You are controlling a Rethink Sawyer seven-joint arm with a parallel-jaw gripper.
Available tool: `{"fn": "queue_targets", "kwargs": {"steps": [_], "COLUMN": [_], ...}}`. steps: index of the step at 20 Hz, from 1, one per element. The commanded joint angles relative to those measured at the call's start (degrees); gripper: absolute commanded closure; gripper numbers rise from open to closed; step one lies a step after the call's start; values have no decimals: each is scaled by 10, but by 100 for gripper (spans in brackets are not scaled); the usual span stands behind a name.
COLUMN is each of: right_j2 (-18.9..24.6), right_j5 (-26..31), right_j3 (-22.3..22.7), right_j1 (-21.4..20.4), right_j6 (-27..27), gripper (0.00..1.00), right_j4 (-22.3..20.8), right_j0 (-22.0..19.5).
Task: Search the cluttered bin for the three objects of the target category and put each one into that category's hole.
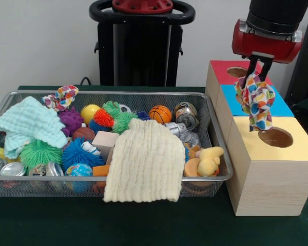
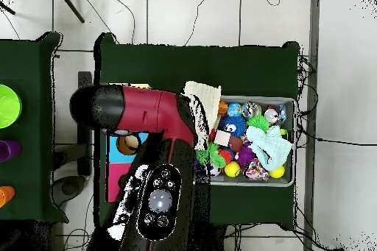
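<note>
While the gripper hangs at about two o'clock in the front view, its dark fingers are pinched on the top of a multicoloured patterned cloth, which dangles free over the blue top of the wooden box. Just below the cloth's lower end, at five o'clock from it, lies the round hole in the yellow top; behind the cloth, at eleven o'clock from it, the red top shows its own hole. At nine o'clock from the box sits the wire-mesh bin. A cream knitted cloth is draped over the bin's near rim, a pale mint cloth lies at its nine o'clock end, and a second patterned cloth rests on the far rim at ten o'clock. Among the clutter are an orange basketball, a tin can, a yellow plush duck and a green spiky ball.

Seen from overhead, the red and black arm covers most of the box, leaving only a strip of blue and red at its eight o'clock side. From here I cannot tell how the gripper stands, as the arm hides it. The bin lies at three o'clock from the arm, with the cream cloth over its rim and the mint cloth inside.
</note>
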Motion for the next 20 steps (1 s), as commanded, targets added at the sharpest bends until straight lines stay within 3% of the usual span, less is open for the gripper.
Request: {"fn": "queue_targets", "kwargs": {"steps": [1,20], "right_j2": [12,-5], "right_j5": [-31,-26], "right_j3": [48,27], "right_j1": [34,58], "right_j6": [168,199], "gripper": [100,100], "right_j4": [11,7], "right_j0": [7,30]}}
